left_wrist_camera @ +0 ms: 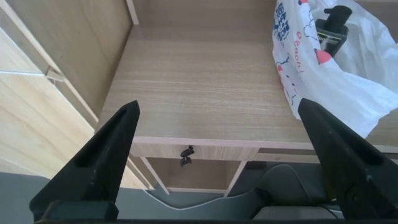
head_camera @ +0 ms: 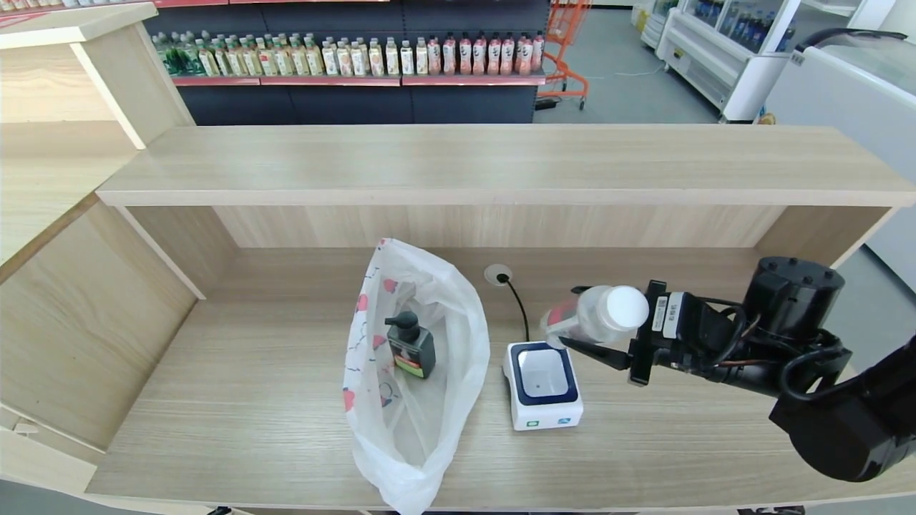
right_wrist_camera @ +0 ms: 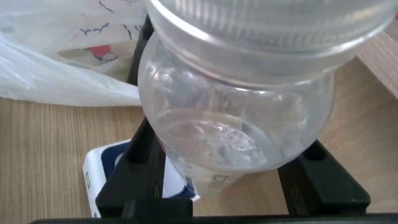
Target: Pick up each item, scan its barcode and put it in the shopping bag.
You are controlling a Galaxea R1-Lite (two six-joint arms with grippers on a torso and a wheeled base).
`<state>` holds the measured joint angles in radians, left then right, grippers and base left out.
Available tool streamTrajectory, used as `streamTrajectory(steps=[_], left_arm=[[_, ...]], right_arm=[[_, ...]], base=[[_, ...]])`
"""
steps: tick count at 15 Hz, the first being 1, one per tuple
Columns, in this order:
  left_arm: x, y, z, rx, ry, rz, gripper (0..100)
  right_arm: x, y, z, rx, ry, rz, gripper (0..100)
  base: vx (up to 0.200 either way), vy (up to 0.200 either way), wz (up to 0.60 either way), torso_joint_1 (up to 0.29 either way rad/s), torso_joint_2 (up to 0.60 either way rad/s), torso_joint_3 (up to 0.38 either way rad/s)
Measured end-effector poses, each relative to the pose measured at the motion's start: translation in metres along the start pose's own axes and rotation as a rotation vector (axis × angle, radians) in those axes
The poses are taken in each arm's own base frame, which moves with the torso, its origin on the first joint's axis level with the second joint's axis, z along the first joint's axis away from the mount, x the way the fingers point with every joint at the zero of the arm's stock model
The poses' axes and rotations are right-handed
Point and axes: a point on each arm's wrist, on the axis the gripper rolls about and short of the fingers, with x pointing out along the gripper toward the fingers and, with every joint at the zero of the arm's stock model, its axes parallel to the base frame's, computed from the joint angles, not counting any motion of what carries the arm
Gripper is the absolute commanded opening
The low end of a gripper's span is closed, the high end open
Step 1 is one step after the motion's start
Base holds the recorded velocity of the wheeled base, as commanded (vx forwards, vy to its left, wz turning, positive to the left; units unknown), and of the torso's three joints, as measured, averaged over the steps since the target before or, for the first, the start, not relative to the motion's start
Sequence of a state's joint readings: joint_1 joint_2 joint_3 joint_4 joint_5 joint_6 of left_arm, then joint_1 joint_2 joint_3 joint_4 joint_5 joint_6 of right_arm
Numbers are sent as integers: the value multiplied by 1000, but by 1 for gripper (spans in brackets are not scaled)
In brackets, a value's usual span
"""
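Pressed close to the right wrist camera, a clear bottle point(right_wrist_camera: 236, 124) sits clamped between the two dark fingers point(right_wrist_camera: 143, 168) of the right end effector point(right_wrist_camera: 230, 186). Its ribbed white cap point(right_wrist_camera: 273, 18) is cut off by the frame edge, and no barcode can be made out on it. From the head camera the right end effector point(head_camera: 572, 315) holds the bottle point(head_camera: 597, 315) on its side above the surface point(head_camera: 250, 400), cap point(head_camera: 626, 307) towards the wrist. The far end, with a reddish label, hangs over the far right corner of the scanner point(head_camera: 542, 383); the print on the label is too small to tell. In the right wrist view the scanner point(right_wrist_camera: 99, 180) is mostly hidden behind the bottle and one finger. A black cable point(head_camera: 519, 307) runs from the scanner to a round hole point(head_camera: 498, 274) in the surface. Just beside the scanner on the robot's left lies the white shopping bag point(head_camera: 415, 372), mouth open, its near end running off the frame. Inside it rests a dark pump bottle point(head_camera: 410, 347). The left end effector point(left_wrist_camera: 217, 162) is spread wide and holds nothing, hanging over the near edge of the surface point(left_wrist_camera: 199, 87). There the bag point(left_wrist_camera: 323, 68) lies to one side, and the pump bottle point(left_wrist_camera: 333, 28) is partly hidden by folds of plastic.
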<state>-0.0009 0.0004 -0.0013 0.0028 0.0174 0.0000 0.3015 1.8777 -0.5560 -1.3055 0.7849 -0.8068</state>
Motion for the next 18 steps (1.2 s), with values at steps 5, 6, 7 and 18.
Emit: streamTrajectory(steps=[5,6,7,18], left_arm=[[0,0,0,0,0,-1,100],[0,0,0,0,0,-1,100],[0,0,0,0,0,0,100],[0,0,0,0,0,0,100]], right_arm=[[5,5,-13,26,10,23,0],[7,7,-17,21,-2,27,0],[9,7,-20,4,-25,27,0],[46,11,-61,-27,-196,102,0]], base=[[0,0,0,0,0,0],[0,0,0,0,0,0],[0,0,0,0,0,0],[0,0,0,0,0,0]])
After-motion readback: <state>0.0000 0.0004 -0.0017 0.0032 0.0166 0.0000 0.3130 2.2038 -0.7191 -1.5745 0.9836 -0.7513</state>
